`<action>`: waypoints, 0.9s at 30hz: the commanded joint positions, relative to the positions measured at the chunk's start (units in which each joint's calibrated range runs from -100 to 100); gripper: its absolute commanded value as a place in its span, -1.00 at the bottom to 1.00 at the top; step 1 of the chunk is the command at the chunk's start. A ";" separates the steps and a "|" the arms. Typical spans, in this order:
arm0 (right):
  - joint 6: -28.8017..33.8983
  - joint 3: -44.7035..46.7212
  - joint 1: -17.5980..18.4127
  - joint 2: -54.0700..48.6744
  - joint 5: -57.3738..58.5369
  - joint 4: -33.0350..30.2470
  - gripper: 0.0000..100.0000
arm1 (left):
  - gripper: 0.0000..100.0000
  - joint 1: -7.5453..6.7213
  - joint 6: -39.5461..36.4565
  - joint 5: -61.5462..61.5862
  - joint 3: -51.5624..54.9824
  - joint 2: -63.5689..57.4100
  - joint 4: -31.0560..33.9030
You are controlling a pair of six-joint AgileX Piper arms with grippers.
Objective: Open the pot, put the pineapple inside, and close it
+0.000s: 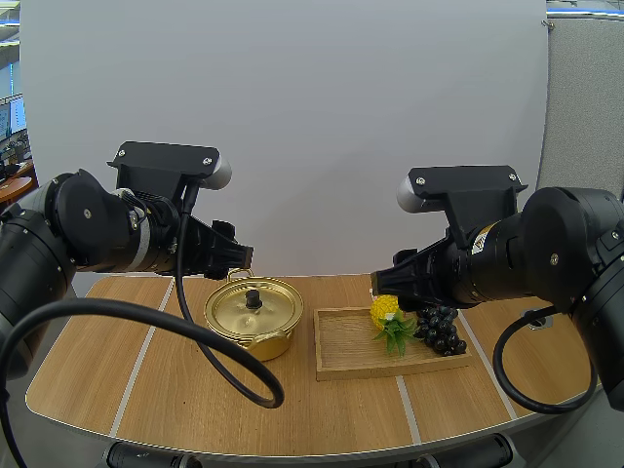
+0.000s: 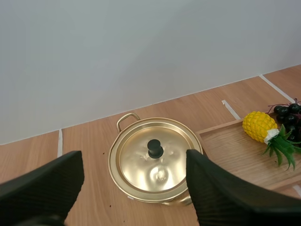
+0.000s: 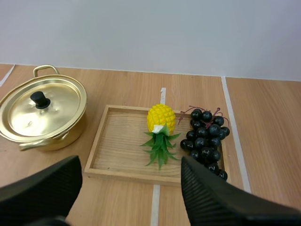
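A gold pot [image 1: 253, 314] stands on the table with its lid [image 2: 157, 160] on; the lid has a black knob [image 2: 155, 148]. To its right a small yellow pineapple [image 1: 387, 314] with green leaves lies on a wooden tray [image 1: 351, 346]. My left gripper [image 1: 232, 257] hangs open above and in front of the pot; its fingers [image 2: 221, 193] stand wide apart on either side of the lid [image 3: 42, 108]. My right gripper [image 1: 395, 275] is open too, up in front of the pineapple [image 3: 161, 120], with nothing between its fingers [image 3: 221, 197].
A bunch of dark grapes [image 1: 441, 328] lies on the tray's right end beside the pineapple, also seen as grapes [image 3: 207, 136]. The tray [image 3: 122, 141] sits close to the pot's right side. Bare wooden tabletop [image 1: 146, 390] stretches in front.
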 commanded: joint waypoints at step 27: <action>0.49 -0.36 -0.18 0.06 0.29 0.57 1.00 | 1.00 -0.17 25.15 0.91 -14.88 37.45 -13.28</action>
